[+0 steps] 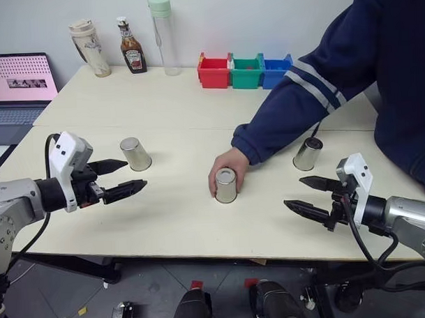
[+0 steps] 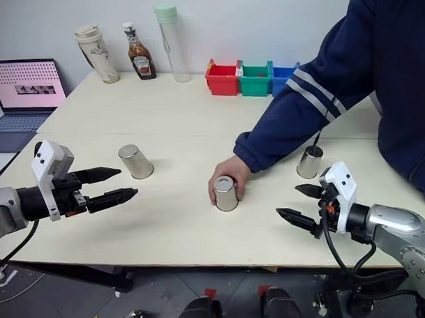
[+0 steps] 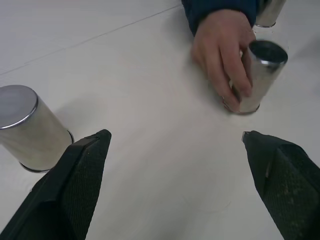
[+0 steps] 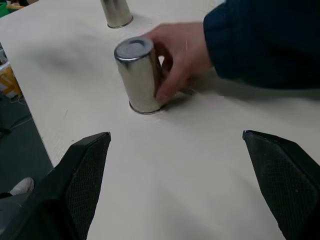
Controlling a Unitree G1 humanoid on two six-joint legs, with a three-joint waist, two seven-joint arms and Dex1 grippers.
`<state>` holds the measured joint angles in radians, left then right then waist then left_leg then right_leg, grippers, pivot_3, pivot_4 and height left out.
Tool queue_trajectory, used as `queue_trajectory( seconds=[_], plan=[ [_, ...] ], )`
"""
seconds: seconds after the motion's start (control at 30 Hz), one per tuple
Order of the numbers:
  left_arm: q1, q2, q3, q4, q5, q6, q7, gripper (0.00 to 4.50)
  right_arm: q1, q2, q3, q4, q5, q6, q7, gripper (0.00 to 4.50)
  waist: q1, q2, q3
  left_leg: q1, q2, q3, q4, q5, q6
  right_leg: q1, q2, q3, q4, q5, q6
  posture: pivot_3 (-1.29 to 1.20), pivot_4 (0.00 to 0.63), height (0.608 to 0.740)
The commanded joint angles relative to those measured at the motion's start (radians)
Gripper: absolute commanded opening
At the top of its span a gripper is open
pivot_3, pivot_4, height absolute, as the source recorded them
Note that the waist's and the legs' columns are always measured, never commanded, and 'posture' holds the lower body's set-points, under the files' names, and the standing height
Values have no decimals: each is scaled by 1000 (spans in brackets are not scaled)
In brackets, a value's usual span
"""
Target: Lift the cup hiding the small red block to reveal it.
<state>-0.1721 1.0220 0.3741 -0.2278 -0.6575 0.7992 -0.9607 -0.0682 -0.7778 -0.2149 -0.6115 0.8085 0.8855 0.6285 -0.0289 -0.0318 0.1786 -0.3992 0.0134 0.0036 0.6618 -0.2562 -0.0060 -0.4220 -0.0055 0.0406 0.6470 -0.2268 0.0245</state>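
you have three small shiny silver metal cups upside down on the pale table [image 1: 173,223]. the middle cup [image 1: 226,185] sits near the front centre with a person's hand [image 1: 230,167] wrapped around its far side, most likely because the person is the one handling the cups. the left cup [image 1: 135,153] stands just beyond your left gripper [image 1: 119,179]; the right cup [image 1: 308,153] stands further back, behind your right gripper [image 1: 310,197] and under the person's dark blue sleeve [image 1: 301,100]. the small red block is hidden, so you cannot tell which cup covers it. both grippers hover off the table with jaws spread wide and holding nothing, kept back from the middle, probably to leave the hand room. along the far edge stand bottles and red, green and blue bins [image 1: 244,71].
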Motion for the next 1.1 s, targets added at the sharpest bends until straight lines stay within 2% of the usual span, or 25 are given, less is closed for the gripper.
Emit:
queue_trajectory(
  seconds=[0.03,1.1],
  plan=[
    [-25,-6,-3,-25,3,-22,9,4477,-16,-9,-16,-14,1,-17,3,4500,0,0,0,0,0,0,0,0,0,0,0,0,0,0,0,0,150,740],
    [2,9,29,-16,19,-27,10,4477,-44,4,11,4,-6,-30,2,4500,0,0,0,0,0,0,0,0,0,0,0,0,0,0,0,0,150,740]
  ],
)
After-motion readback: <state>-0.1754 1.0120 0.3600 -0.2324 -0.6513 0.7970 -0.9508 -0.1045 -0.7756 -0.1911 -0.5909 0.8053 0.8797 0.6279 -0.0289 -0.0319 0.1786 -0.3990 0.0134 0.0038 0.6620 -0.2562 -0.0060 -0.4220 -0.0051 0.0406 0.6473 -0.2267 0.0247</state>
